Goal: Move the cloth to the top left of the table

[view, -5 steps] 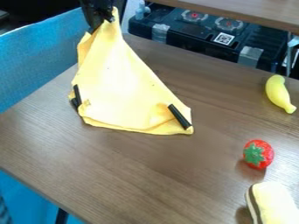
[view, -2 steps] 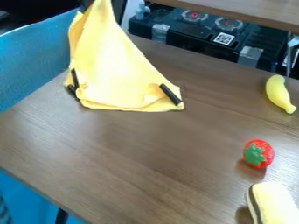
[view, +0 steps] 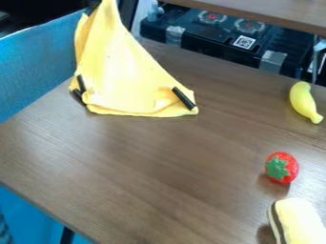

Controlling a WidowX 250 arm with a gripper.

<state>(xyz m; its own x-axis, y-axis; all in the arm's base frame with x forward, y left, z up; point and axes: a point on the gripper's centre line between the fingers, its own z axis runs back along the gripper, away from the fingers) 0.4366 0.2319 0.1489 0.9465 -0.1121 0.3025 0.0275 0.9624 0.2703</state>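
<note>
- Over the last second the yellow cloth [view: 121, 71] shifts up the view and slightly left; its lower hem lies nearer the far left part of the desk [view: 159, 176].
- Most of that shift falls between the first two pictures; the latest change is small, so the carry seems to be slowing.
- The end effector [view: 95, 4] is at the top edge, beside the cloth's peak. How far open it is, I cannot tell; the upright, tented cloth suggests that it has hold of the top.
- The cloth stands near the blue fabric [view: 38, 64], its hem low at the desk and its black strips [view: 184, 97] near the lower corners.
- For the task, the position looks nearly right; lowering and letting go likely remain.
- The toy banana [view: 304, 102] and strawberry [view: 281, 167] stay put, well apart from it.
</note>
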